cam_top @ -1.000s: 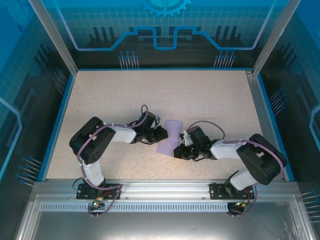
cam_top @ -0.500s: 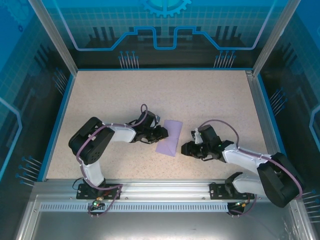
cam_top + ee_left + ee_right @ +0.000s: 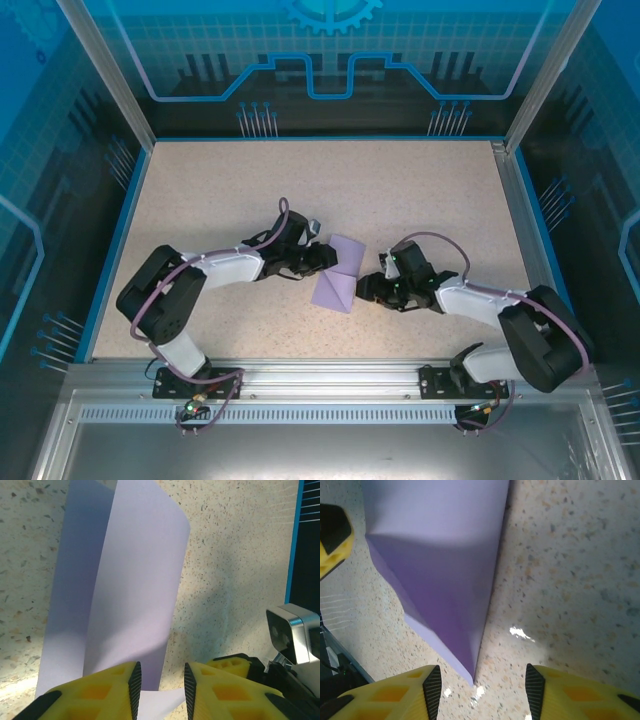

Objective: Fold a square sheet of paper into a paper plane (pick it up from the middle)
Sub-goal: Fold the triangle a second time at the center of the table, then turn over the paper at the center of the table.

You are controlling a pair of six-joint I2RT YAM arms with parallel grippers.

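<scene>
The square sheet of paper (image 3: 338, 275) lies bent over on itself on the speckled table between both arms, its upper layer bulging rather than flat. My left gripper (image 3: 326, 258) is at its left edge. In the left wrist view the jaws (image 3: 160, 680) stand slightly parted, with a loose flap of the sheet (image 3: 130, 580) lying between them, untouched by the pads. My right gripper (image 3: 362, 287) is just right of the sheet. In the right wrist view it (image 3: 482, 677) is open, and the folded corner of the sheet (image 3: 440, 555) points into the gap without touching either finger.
A blue rim (image 3: 118, 235) and clear walls enclose the table. An aluminium rail (image 3: 320, 372) runs along the near edge at the arm bases. A yellow finger of the right gripper (image 3: 235, 665) shows in the left wrist view.
Both grippers have opened. The right one let go of the sheet, drew back to the right, then came close again. The left gripper rose a little, and the sheet dropped from a raised curl onto the table.
</scene>
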